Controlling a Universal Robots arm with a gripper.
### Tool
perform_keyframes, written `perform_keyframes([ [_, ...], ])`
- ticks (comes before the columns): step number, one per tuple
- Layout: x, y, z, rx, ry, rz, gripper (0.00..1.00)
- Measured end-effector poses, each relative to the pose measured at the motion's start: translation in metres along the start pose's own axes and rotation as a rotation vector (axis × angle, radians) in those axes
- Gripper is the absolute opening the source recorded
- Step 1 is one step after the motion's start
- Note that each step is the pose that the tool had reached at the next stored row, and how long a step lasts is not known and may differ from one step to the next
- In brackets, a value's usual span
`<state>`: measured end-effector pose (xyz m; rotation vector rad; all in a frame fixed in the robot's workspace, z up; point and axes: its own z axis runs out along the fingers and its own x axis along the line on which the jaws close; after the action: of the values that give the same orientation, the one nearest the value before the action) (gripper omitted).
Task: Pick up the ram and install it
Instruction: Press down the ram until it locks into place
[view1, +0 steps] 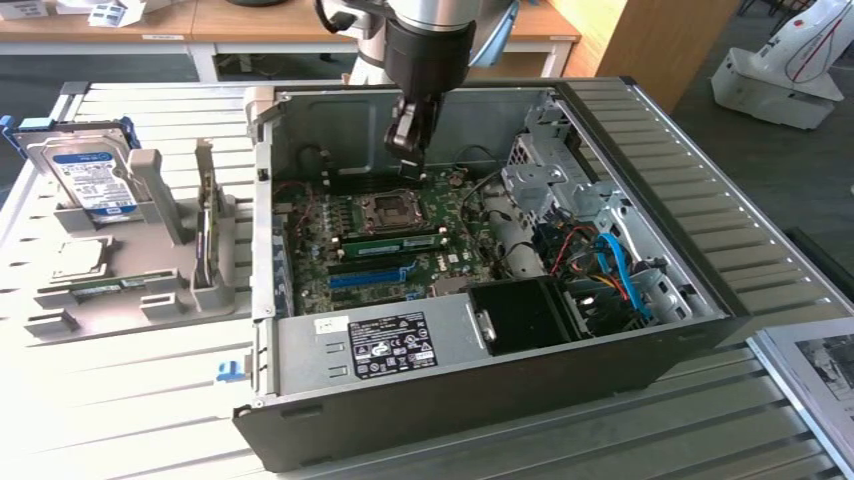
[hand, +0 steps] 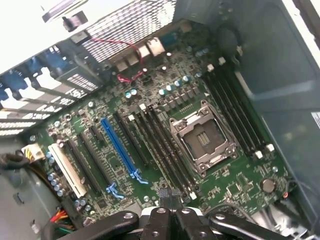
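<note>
Slatted surface (view1: 120, 400) under the open PC case (view1: 667, 330), my fingers (view1: 407, 150) clenched empty above the board, ram (view1: 394, 243) seated beside the CPU socket (view1: 391, 208); descending risks clipping it.

- We see a green motherboard (view1: 387, 245) inside the dark grey computer case (view1: 441, 400).
- At 6 o'clock from the silver processor socket (view1: 392, 208) lies a green ram (view1: 390, 241), and further on a bright blue slot (view1: 368, 277).
- The power supply (view1: 387, 345) is pale grey with a black label printed in white.
- At 9 o'clock from the case, a silver hard drive (view1: 87, 180) carries a blue and white label, on a grey holder (view1: 120, 300).
- The gripper (view1: 404, 140) is black.
- Blue and red cables (view1: 614, 265) lie at 3 o'clock.
</note>
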<state>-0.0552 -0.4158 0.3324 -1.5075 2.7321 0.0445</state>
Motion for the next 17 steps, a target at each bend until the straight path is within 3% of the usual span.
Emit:
perform_keyframes([
  [17,0.0,0.0,0.0,0.008,-0.0037,0.249,0.1],
])
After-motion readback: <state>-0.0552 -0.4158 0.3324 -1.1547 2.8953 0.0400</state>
